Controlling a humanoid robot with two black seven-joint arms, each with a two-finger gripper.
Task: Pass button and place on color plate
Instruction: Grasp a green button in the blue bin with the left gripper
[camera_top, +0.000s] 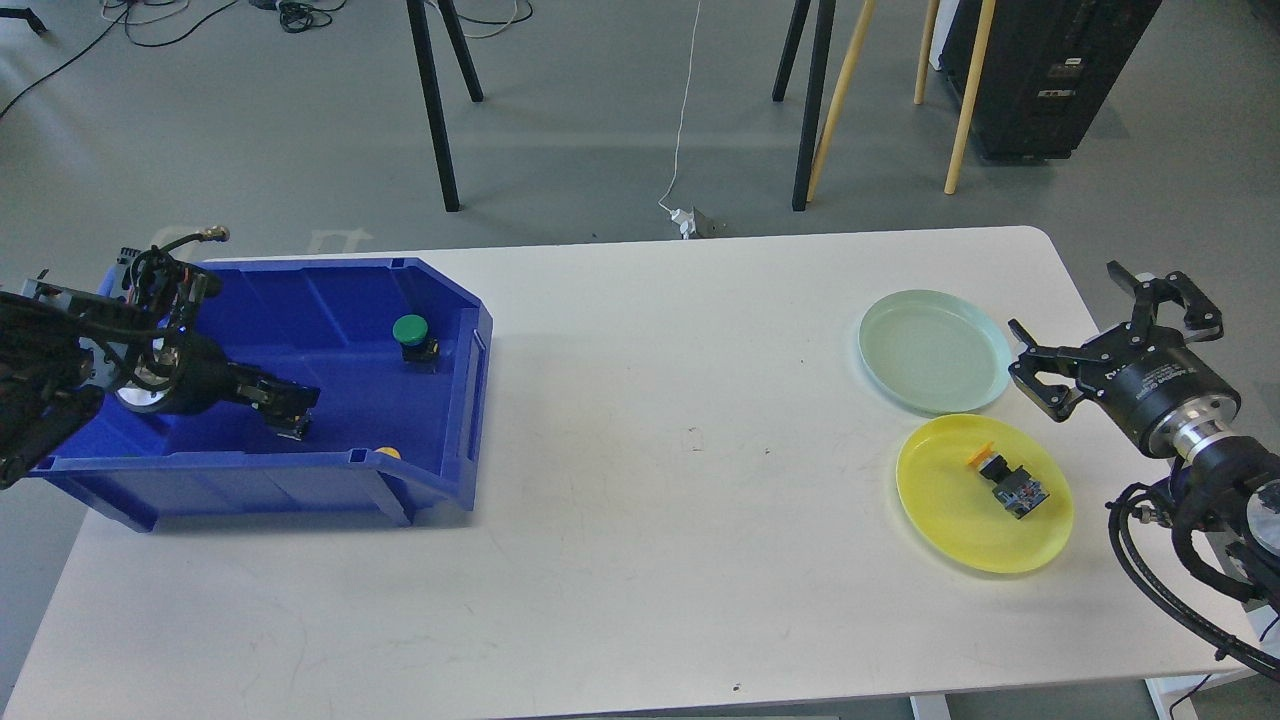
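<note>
The green-capped push button with a black body (413, 340) stands upright inside the deep blue plastic bin (440, 480), near the bin's far right corner, well apart from the left gripper (290, 412). That gripper is lowered into the bin near its front wall; its dark fingers cannot be told apart, so I cannot tell how they stand. The right gripper (1095, 330) hovers with fingers spread, empty, at the right edge of the white table (650, 560), just beside the pale green round plate (935, 350). The yellow round plate (985, 495) nearer the front holds a yellow-capped button (1008, 484).
</note>
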